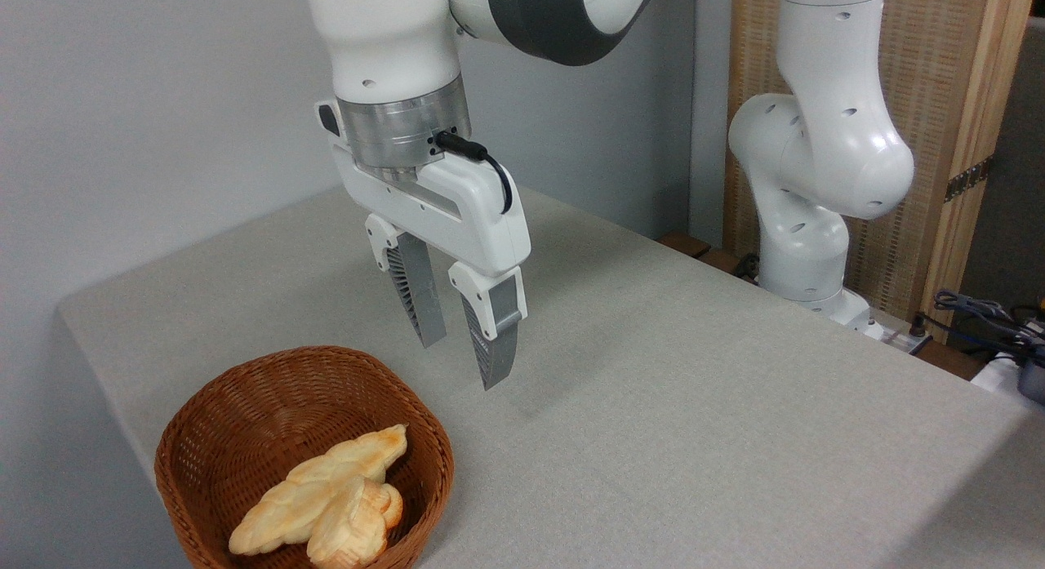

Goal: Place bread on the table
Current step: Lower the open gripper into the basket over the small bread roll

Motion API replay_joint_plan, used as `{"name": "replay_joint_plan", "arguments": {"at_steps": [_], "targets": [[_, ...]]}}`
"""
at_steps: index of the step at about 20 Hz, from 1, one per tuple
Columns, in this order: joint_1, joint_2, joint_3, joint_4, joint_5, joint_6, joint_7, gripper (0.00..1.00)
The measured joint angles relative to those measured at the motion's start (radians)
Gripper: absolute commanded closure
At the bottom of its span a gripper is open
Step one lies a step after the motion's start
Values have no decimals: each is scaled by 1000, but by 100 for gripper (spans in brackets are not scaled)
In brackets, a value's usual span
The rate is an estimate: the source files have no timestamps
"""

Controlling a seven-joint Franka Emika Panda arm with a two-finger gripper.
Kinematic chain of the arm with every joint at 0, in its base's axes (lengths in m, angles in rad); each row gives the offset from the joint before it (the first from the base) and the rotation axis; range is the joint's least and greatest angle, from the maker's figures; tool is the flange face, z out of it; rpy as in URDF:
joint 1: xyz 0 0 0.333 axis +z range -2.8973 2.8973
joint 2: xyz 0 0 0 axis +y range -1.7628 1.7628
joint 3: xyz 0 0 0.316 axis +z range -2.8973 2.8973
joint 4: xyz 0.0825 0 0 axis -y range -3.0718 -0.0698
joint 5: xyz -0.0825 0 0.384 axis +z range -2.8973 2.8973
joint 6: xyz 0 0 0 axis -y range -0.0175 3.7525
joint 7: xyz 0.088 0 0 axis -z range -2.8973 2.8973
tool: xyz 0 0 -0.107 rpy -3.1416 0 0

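Observation:
The bread, a small golden-tan bun with a lumpy edge, lies in the front of a brown wicker basket, leaning against a long braided loaf. My gripper hangs open and empty above the table, just up and to the right of the basket's far rim. Its grey fingers point down, well above the cloth.
The basket stands near the table's front left corner, close to both edges. The arm's white base rises beyond the table's far right edge. Cables and a wooden panel are at the right.

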Motion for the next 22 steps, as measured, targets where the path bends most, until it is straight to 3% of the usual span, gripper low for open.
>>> {"name": "replay_joint_plan", "arguments": {"at_steps": [4,10,17,22], "targets": [[-1,4,0,0,0,16,0,0],[-3,33,-2,-2,1,182,4,0],[-15,147,-19,-4,114,383,8,0],[-19,201,-50,-3,170,419,8,0]]}}
